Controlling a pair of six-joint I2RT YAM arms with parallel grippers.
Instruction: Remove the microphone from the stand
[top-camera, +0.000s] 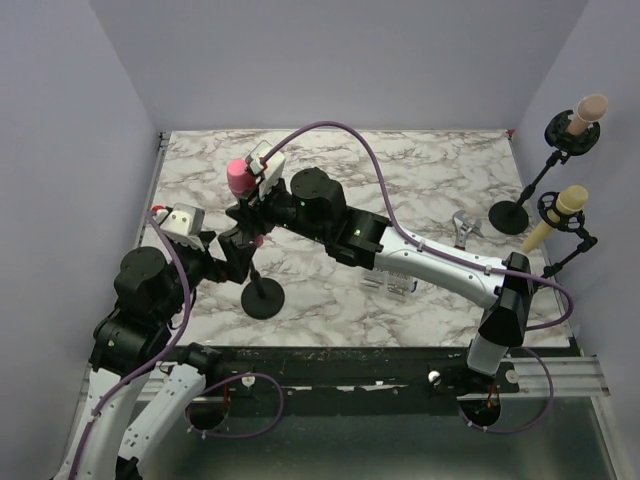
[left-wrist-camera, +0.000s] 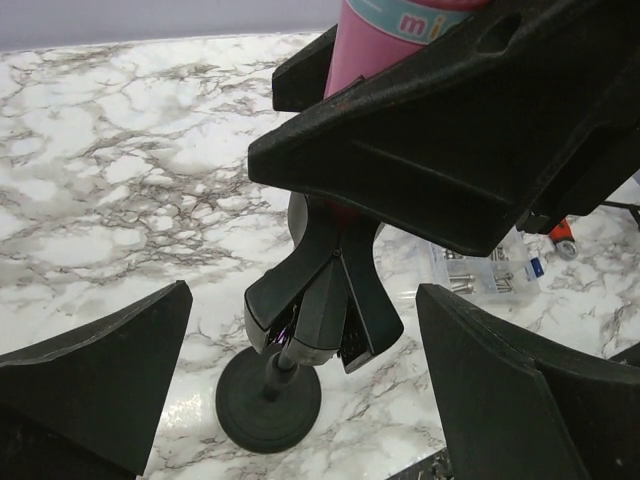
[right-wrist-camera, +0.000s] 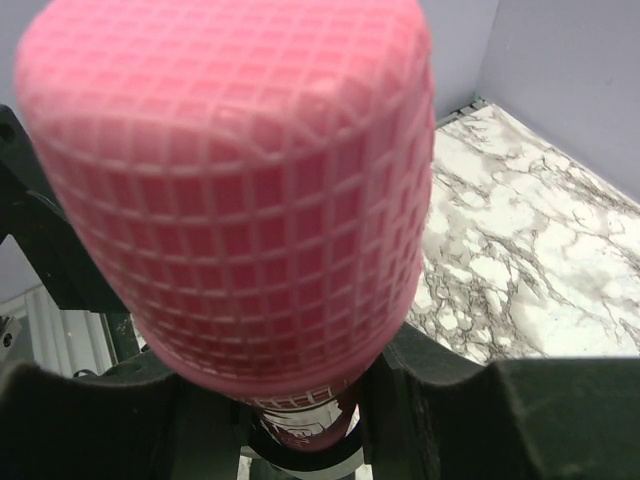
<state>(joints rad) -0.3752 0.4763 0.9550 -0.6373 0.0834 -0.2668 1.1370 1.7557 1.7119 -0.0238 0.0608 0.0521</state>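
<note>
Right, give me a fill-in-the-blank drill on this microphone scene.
The microphone gripped by the right pincer has a ____ head.
The left pincer is ____, its fingers either side of the stand without touching it.
The stand has a round ____ base.
At the far right stand ____ other microphones.
Missing words: pink; open; black; two.

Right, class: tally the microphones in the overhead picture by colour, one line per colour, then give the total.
Pink microphone: 1
Peach microphone: 1
Yellow microphone: 1
Total: 3
</note>
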